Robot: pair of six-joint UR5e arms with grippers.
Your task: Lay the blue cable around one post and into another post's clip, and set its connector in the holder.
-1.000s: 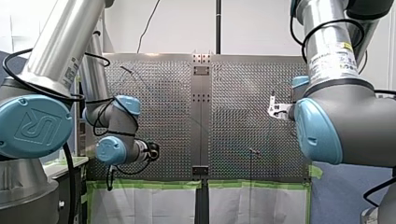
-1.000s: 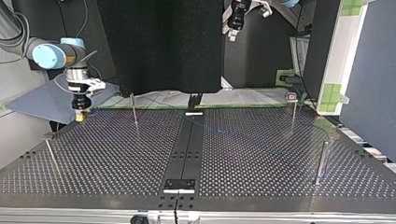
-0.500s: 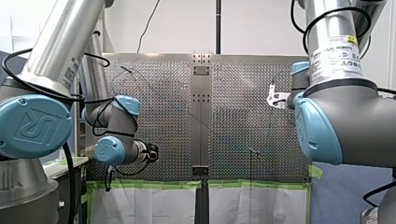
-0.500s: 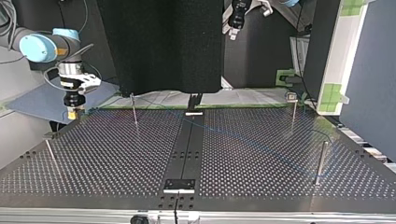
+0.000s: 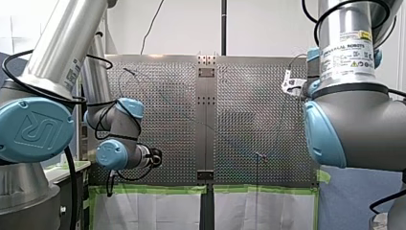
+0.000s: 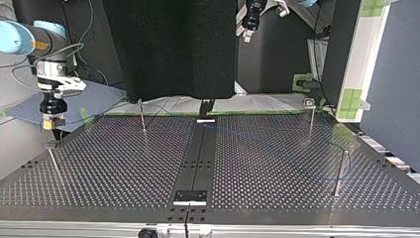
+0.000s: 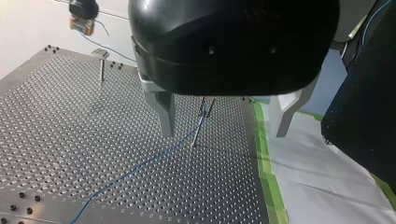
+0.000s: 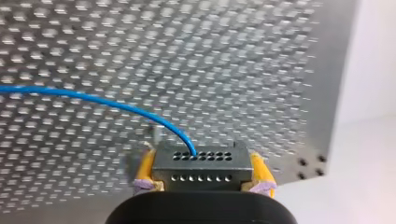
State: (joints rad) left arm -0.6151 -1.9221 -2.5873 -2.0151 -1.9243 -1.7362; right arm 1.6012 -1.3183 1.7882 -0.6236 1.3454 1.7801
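The right gripper (image 8: 203, 179) is clamped on the connector (image 8: 201, 163); the left gripper (image 7: 224, 130) hangs empty, fingers apart; best to haul slowly, with the cable (image 8: 93, 99) slack round the post (image 6: 340, 171).

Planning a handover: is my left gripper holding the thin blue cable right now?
No, the metal fingers of my left gripper stand wide apart, gripping nothing; the thin blue cable runs over the perforated metal table beneath.
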